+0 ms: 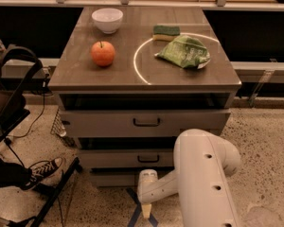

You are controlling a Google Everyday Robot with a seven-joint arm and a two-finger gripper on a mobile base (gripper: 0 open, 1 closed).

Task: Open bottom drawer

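My pincer (pixel 146 209) hangs just in front of the bottom drawer (pixel 111 178), the lowest of the stack. I cannot tell if it's open or closed. That drawer's handle is hidden from me, so I might miss it or snag the middle drawer (pixel 128 158) above.

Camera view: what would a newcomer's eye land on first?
The bulky white arm fills the lower right foreground, with its gripper low near the floor in front of the bottom drawer. Next comes the red-orange apple on the left of the cabinet top, beside a bright white ring that the green sponge partly covers.
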